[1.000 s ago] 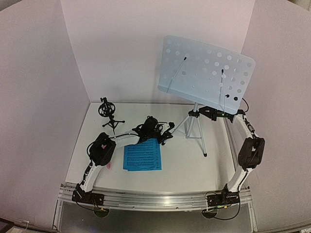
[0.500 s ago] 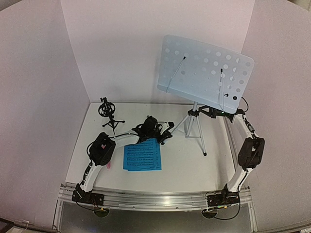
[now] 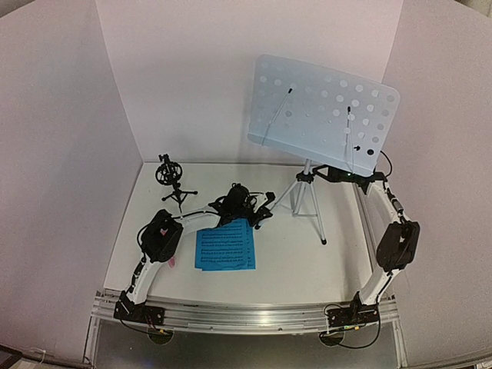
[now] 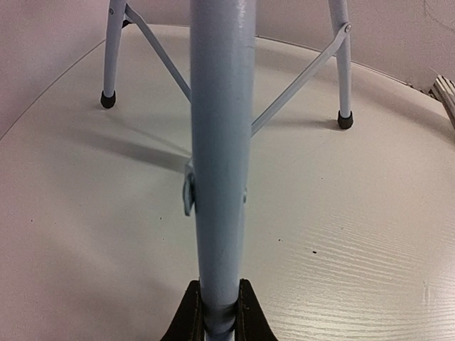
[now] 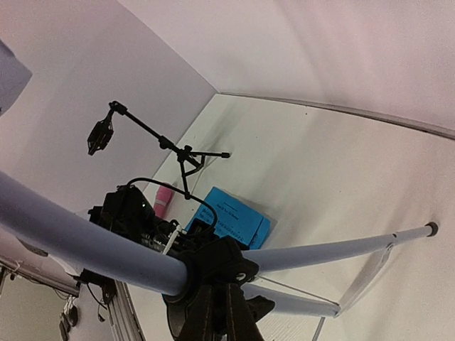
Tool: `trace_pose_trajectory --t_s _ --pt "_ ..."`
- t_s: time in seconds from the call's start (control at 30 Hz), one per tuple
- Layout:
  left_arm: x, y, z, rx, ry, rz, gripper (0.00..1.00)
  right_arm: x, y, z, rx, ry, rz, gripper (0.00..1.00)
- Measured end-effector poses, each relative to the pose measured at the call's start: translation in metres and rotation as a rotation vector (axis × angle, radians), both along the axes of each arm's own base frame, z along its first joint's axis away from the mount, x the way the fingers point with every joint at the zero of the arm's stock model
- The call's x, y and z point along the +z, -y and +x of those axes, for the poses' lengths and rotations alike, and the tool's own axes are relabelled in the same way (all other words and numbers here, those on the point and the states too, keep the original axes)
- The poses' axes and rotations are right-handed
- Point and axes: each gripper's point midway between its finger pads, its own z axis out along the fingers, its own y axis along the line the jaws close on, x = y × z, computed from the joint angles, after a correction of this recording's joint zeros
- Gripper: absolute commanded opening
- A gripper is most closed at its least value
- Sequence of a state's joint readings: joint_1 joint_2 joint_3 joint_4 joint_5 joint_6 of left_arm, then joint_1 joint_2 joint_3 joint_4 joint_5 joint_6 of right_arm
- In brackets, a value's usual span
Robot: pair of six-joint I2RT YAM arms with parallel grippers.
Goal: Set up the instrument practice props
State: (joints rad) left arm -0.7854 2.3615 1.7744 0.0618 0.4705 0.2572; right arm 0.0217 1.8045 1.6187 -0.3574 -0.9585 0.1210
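Note:
The pale blue perforated music stand (image 3: 323,114) stands on its pale blue tripod (image 3: 309,201) at the back right. My left gripper (image 3: 266,215) is shut on one tripod leg (image 4: 219,142) low down, the black pads on either side of the tube. My right gripper (image 3: 329,174) is shut on the black hub (image 5: 220,266) where the legs meet the post. The blue sheet-music pages (image 3: 224,247) lie flat at the front centre. The pink microphone (image 3: 171,262) peeks out beside the left arm; it also shows in the right wrist view (image 5: 163,199). The black tripod mic holder (image 3: 171,179) stands at the back left.
White walls close in the table at the back and both sides. The tripod's other two feet (image 4: 107,99) rest on the white tabletop (image 4: 355,234). A metal rail (image 3: 246,314) runs along the near edge by the arm bases.
The music stand's desk has shifted slightly up and to the left, and my right arm moved with it. The left arm holds still.

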Motion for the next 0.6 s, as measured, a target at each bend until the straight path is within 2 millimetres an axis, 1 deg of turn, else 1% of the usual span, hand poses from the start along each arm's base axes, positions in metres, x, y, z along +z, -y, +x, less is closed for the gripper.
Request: trace_pose_trajectory --t_s 0.03,0.07,0.1,0.3,0.4,0.53,0.6 --pt "0.0 0.0 0.0 0.003 -0.002 0.0 0.0 0.0 -0.001 0.001 -0.013 -0.011 -0.004 0.43" --pt "0.0 0.0 0.0 0.005 -0.002 -0.001 0.0 0.0 -0.002 0.002 -0.022 -0.024 -0.005 0.46" --pt "0.001 0.0 0.001 0.009 -0.001 -0.002 0.0 0.0 -0.004 0.002 -0.028 -0.036 -0.006 0.48" --pt "0.001 0.0 0.008 0.06 0.002 -0.003 0.0 -0.009 -0.006 0.002 -0.075 -0.103 -0.025 0.51" --pt "0.001 0.002 0.01 0.086 0.009 -0.006 0.0 -0.008 -0.004 0.002 -0.101 -0.107 -0.04 0.52" --pt "0.0 0.006 0.012 0.114 0.016 -0.016 0.0 0.002 0.002 0.0 -0.145 -0.096 -0.051 0.57" --pt "0.0 0.008 0.013 0.131 0.017 -0.022 0.0 0.011 0.008 -0.002 -0.174 -0.084 -0.054 0.59"
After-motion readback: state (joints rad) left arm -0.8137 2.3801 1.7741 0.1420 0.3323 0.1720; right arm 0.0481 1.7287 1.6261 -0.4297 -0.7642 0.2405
